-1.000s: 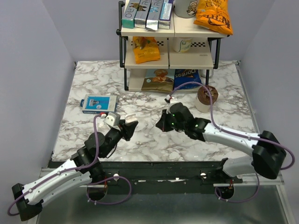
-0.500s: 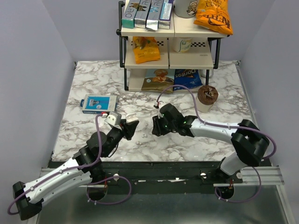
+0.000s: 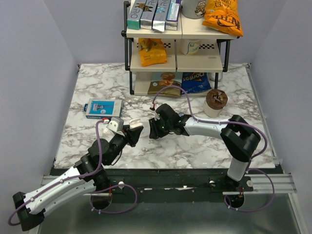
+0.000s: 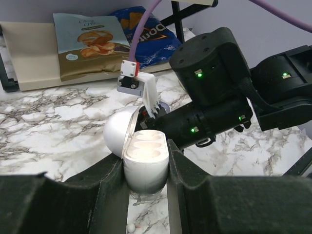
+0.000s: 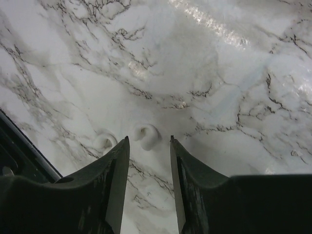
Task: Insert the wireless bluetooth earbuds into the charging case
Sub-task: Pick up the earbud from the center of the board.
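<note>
On the white marble surface (image 3: pixel 97 83), clear of the black-framed snack rack (image 3: pixel 200 62), we see the right pincer (image 3: pixel 153 130) has swung left and spread beside the left pincer (image 4: pixel 145 168), which pinches the open white plastic charging case (image 4: pixel 146 146). Two tiny pale earbuds (image 5: pixel 146 136) lie on the marble beneath the right one, apparently ungripped.

In the right wrist view the two earbuds (image 5: pixel 146 137) (image 5: pixel 104 142) looked washed out, nearly the marble table's (image 5: pixel 219 73) colour. From above they were too small to find beneath the right gripper (image 3: pixel 152 131). The left gripper's (image 4: pixel 145 153) fingers (image 4: pixel 100 192) covered the charging case's (image 4: pixel 146 170) lower sides; its lid (image 4: pixel 117 134) hid the right gripper's fingertips.
</note>
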